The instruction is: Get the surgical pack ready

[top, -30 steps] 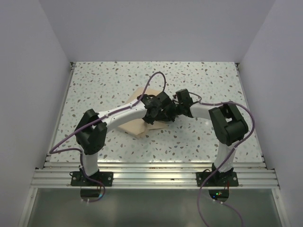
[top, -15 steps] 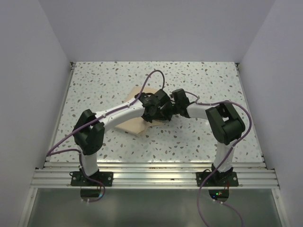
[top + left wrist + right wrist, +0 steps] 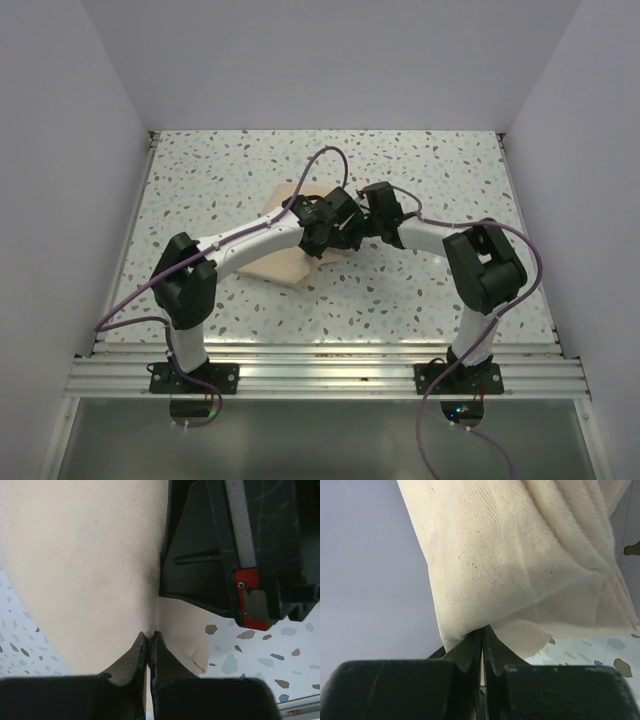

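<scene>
Now your left gripper is clenched on a fold of the large tan-beige soft fabric sheet, whose length trails back beneath that forearm. Just beside it, the right gripper pinches a neighbouring edge, cloth hanging ahead of its tips. Both arms reach inward over the speckled table, wrists nearly touching.

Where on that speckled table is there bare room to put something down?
Bare: the far strip of table beyond the fabric sheet, the right side, and the near strip in front of the sheet. Crowded: the middle, where the left hand and right hand both pinch the sheet.
</scene>
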### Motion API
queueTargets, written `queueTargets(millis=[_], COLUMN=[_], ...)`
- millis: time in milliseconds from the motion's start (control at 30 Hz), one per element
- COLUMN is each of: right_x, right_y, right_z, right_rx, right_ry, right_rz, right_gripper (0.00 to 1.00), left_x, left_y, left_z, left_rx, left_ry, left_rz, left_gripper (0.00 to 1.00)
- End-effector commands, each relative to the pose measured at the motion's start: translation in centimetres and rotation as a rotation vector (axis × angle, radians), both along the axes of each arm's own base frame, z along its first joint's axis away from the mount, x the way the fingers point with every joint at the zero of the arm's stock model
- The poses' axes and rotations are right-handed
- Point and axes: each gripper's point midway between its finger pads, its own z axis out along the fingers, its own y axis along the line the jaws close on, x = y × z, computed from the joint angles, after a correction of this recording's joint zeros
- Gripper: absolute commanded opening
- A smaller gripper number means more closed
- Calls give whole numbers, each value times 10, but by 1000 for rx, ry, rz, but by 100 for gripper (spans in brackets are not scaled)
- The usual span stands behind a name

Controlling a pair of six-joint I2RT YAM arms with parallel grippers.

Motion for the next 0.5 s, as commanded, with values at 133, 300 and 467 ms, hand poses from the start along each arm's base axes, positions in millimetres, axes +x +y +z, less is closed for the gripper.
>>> queueTargets(millis=[133,300,467], right_x=[10,23,22], right_y=[14,47,59], right_z=[18,8,-16], right_rx=[62,117,70], right_ry=[-126,-159,-135], right_rz=[27,9,-12], right_gripper=[3,2,1], left_x=[4,3,1], left_y=[-26,-29,-29], left_z=[37,48,47], left_rx=[-160,-198,-204], left_ry=[-58,-72,-65], left_rz=[-15,-24,-27], left_gripper=[0,0,0])
